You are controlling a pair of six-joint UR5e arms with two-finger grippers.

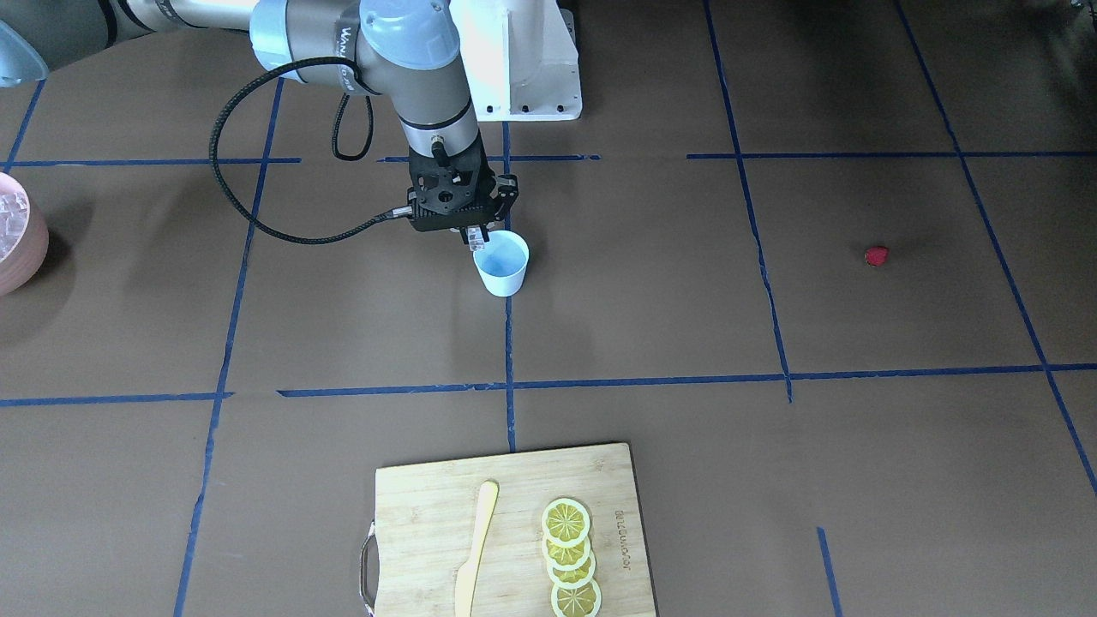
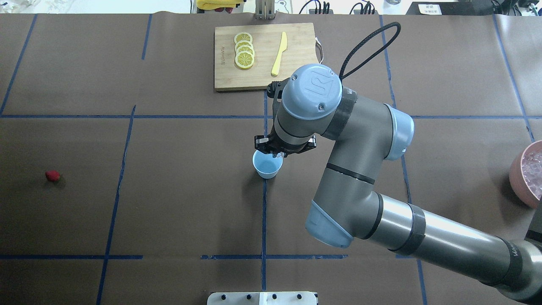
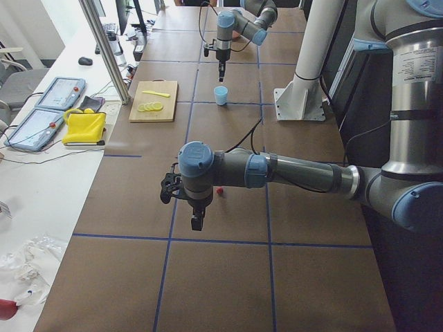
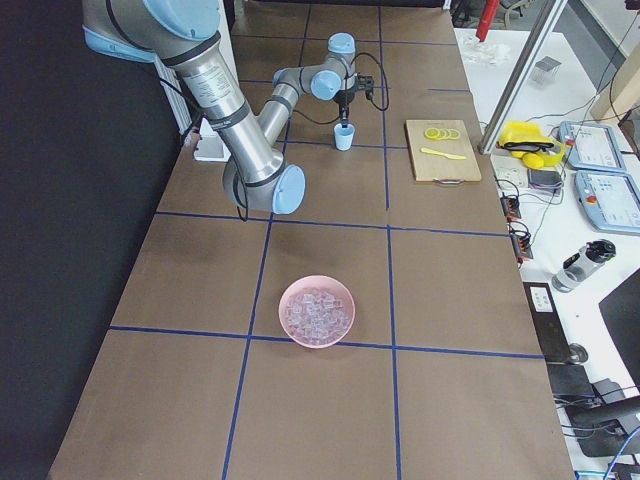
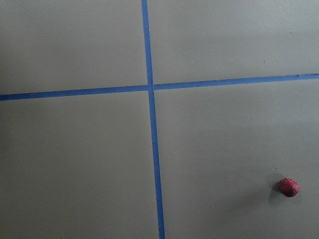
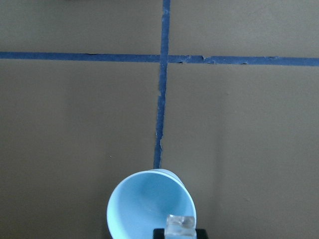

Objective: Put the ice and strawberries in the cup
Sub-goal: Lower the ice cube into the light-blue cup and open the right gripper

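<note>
I have the right gripper pinching one ice cube, its jaws pressed onto the cube's sides. The cup stands directly beneath. In the right wrist view the cube hangs over the cup's near rim rather than over its middle, so I judge that I should nudge the gripper a little further over the mouth before I let go, or the cube may clip the edge.

The cup's blue inside looks bare, so by my reading nothing has gone in yet and this would be the first cube. The rest of the ice sits in the bowl, well apart from the right gripper, off to its outer side.

The berry lies on the table, well apart from the cup and far below the left gripper. In the left wrist view it shows low and to one side, so the gripper is not centred over it. I only see that gripper from the side camera, and I cannot tell whether its jaws are spread or closed.

By my count, what is left is to drop this cube, perhaps fetch more ice, then pick up the berry and carry it to the cup.
</note>
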